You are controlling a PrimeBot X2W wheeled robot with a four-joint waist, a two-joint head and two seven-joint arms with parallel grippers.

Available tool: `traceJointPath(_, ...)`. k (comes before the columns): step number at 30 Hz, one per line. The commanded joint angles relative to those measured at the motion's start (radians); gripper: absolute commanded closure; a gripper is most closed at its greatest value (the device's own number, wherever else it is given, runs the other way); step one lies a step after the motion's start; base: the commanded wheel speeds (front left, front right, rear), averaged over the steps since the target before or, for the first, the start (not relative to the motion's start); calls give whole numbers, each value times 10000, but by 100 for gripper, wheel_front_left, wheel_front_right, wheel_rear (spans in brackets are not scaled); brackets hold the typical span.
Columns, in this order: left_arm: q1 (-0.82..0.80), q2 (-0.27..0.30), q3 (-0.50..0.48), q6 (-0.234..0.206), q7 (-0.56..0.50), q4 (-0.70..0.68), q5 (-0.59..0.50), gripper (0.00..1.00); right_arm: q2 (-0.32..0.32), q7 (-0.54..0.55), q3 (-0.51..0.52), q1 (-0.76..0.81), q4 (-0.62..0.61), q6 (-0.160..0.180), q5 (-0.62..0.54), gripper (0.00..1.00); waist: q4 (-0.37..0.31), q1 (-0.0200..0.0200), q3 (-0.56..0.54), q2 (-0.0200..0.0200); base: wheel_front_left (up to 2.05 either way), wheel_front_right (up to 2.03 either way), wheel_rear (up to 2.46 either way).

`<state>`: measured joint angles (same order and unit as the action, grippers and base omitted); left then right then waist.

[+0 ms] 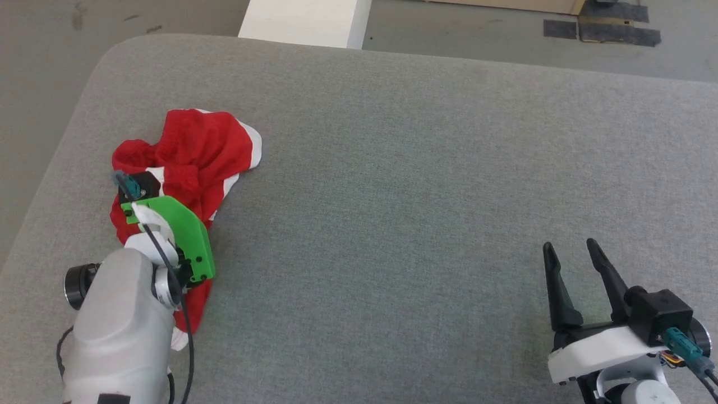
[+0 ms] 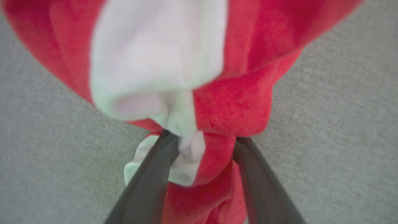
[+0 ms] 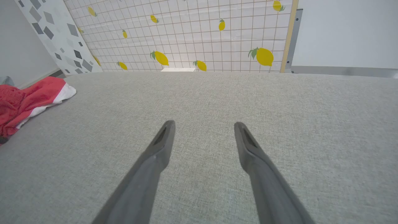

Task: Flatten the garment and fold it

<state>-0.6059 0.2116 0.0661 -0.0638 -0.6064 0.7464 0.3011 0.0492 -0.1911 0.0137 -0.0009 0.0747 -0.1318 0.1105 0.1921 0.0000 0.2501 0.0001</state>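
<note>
The red shorts (image 1: 196,146) with white stripes lie crumpled near the left edge of the grey padded surface (image 1: 420,168). My left gripper (image 2: 205,140) is closing on a bunch of red and white fabric (image 2: 248,62), which hangs in front of the wrist camera. In the head view, the left wrist with its green bracket (image 1: 179,235) sits over the near part of the shorts and hides the fingers. My right gripper (image 1: 569,247) stands open at the lower right, far from the shorts, fingers (image 3: 161,143) spread with nothing between them. The shorts (image 3: 28,99) also show at that view's left edge.
The padded surface has a rounded far-left corner, with grey floor beyond it. A white block (image 1: 305,19) stands past the far edge. A lemon-patterned panel (image 3: 186,37) rises behind the surface in the right wrist view.
</note>
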Motion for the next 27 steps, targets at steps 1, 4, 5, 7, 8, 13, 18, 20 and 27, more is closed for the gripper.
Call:
traceJointPath(1,441,-62,69,83,639,51,68,100,10,-89,-95,-123,88,11,89,0,113,0,-186,-1,0,0,0)
traceJointPath(4,66,88,188,434,1595,-356,-40,100,10,-149,-223,-115,273,11,181,0,235,0,-519,-1,0,0,0)
traceJointPath(5,-100,116,216,557,1855,-491,-48,100,10,-168,-251,-102,327,11,214,0,259,0,-621,-1,0,0,0)
traceJointPath(7,-614,187,333,825,2387,-834,-124,100,10,-224,-340,-67,480,11,332,0,261,0,-909,-1,0,0,0)
traceJointPath(8,-849,234,381,902,2610,-992,-182,100,10,-251,-393,-60,540,11,394,0,224,0,-1015,-1,0,0,0)
traceJointPath(13,-2083,277,778,1384,3347,-1755,-355,100,10,-416,-573,33,884,11,756,0,-268,0,-1619,-1,0,0,0)
traceJointPath(18,-3128,-263,1048,1726,3446,-2341,210,100,10,-522,-620,209,1187,11,923,0,-1038,0,-1924,-1,0,0,0)
traceJointPath(20,-3380,-529,1185,1807,3434,-2562,516,100,10,-554,-584,304,1283,11,945,0,-1435,0,-1998,-1,0,0,0)
traceJointPath(27,-3102,-1155,2112,1926,2955,-3061,1626,100,10,-631,-291,489,1374,11,1015,0,-2577,0,-1901,-1,0,0,0)
